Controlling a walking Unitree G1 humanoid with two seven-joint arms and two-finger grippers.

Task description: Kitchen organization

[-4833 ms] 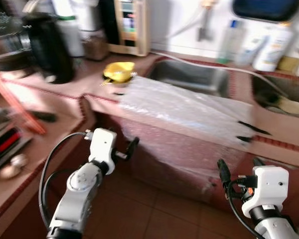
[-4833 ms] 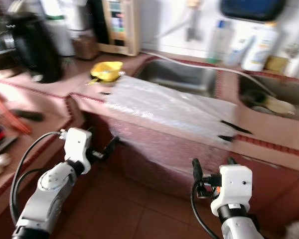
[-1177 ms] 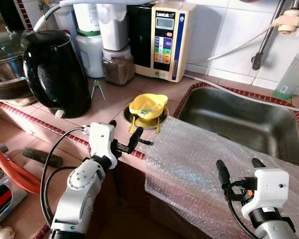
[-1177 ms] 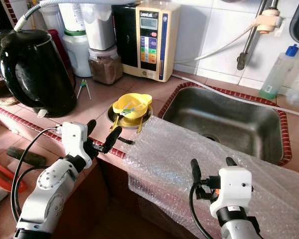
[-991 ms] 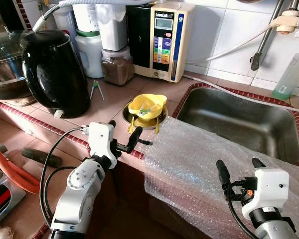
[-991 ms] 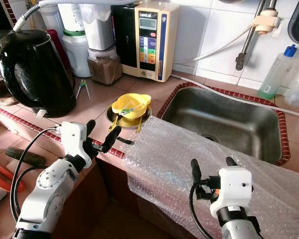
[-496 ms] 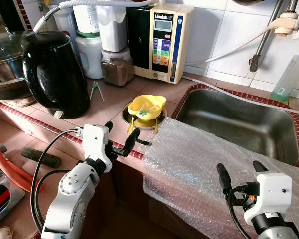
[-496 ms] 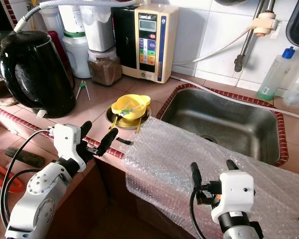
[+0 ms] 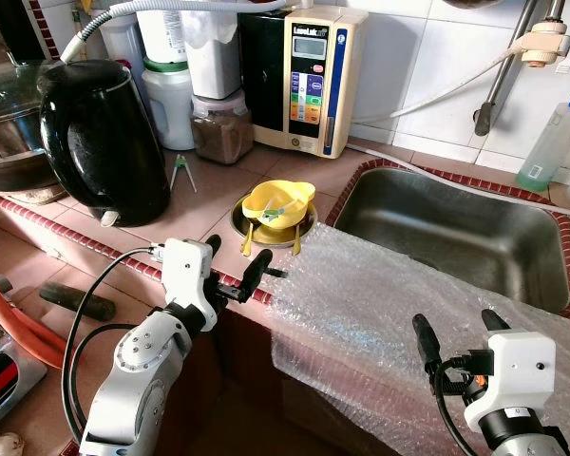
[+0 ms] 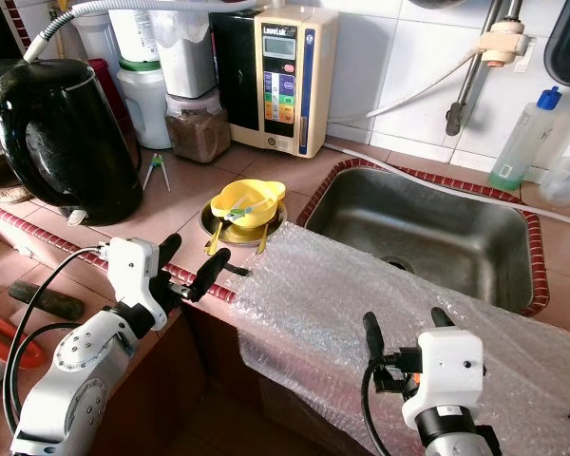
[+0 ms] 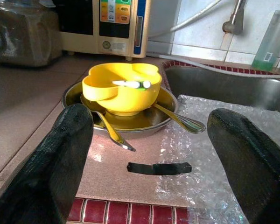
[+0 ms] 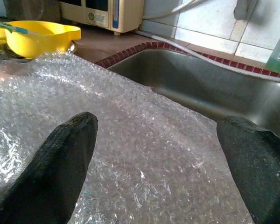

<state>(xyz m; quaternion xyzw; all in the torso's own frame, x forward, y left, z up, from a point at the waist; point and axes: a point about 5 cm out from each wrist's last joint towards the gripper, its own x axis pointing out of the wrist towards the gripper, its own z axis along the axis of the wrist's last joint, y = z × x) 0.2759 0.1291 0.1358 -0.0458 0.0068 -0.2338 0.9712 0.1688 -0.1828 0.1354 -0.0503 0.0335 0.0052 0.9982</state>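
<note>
Left gripper [image 9: 236,267]: held spread and empty at the counter edge, aimed at the yellow bowl [image 9: 278,203] for a likely pickup.
Yellow bowl: seated on a steel plate [image 11: 130,120] beside the sink [image 9: 456,231].
Bubble wrap [image 9: 380,313]: draped over the counter front, taped.
Right gripper [image 9: 457,332]: spread, empty, held over the wrap.

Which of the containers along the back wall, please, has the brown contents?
The low clear jar beside the cream water machine: it is filled with something brown, while the tubs behind it are white and the bottle past the sink is pale green.
</note>
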